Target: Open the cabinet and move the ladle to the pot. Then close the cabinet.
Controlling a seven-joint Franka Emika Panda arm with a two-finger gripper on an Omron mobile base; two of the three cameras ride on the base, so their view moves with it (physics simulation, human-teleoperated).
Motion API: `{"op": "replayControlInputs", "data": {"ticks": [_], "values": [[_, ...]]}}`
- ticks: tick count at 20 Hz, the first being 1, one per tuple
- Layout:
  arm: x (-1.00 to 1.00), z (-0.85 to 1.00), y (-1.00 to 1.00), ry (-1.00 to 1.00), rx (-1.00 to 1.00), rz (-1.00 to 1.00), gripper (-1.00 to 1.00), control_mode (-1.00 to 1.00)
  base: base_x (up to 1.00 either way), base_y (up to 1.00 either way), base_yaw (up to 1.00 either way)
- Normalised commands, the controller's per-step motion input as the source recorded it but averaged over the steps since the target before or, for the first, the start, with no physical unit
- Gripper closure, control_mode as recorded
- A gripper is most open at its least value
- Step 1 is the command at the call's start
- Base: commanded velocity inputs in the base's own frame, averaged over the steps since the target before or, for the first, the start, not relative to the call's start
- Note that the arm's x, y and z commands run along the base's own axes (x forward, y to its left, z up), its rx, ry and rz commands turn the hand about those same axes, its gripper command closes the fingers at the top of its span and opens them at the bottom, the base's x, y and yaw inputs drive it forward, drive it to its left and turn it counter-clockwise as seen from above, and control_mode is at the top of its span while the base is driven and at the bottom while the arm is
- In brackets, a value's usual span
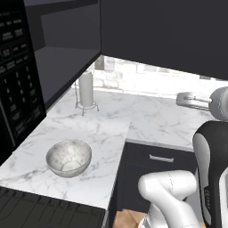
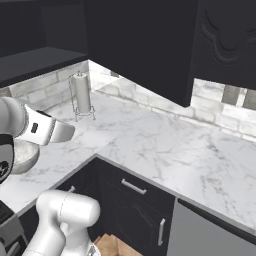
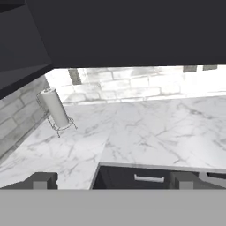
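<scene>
Your cabinet [image 2: 227, 40] hangs shut above the right stretch of the table [image 2: 165, 145], its curved-panel door showing no gap. You're on the opening step, I'd judge: next find its bar handle and reach up. The tool [image 3: 113, 180] hovers over the table edge, jaws spread wide, holding nothing. Paper-towel roll [image 3: 55, 108] and speckled bowl [image 1: 69, 156] stand well clear.

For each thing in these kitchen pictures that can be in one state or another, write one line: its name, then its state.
wall cabinet: door shut
drawer: shut
bowl: upright on the counter, apparently empty
paper towel roll: upright on its stand
gripper: jaws open, holding nothing
</scene>
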Motion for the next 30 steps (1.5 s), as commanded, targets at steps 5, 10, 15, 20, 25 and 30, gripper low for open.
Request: {"op": "replayControlInputs", "data": {"ticks": [5,10,15,20,25,30], "values": [[0.0,0.0,0.0,0.0,0.0,0.0,-1.0,1.0,0.0,0.06,-0.04],[-0.08,0.02,-0.06,-0.1,0.0,0.0,-1.0,-1.0,0.0,0.0,0.0],[-0.08,0.21,-0.11,-0.21,0.0,0.0,-1.0,-1.0,0.0,0.0,0.0],[-0.04,0.45,-0.15,-0.22,0.0,0.01,-1.0,-1.0,0.0,0.0,0.0],[0.0,0.44,-0.29,0.0,0.07,0.01,-1.0,-1.0,0.0,0.0,0.0],[0.0,0.4,-0.5,0.0,0.07,0.0,-1.0,-1.0,0.0,0.0,0.0]]}}
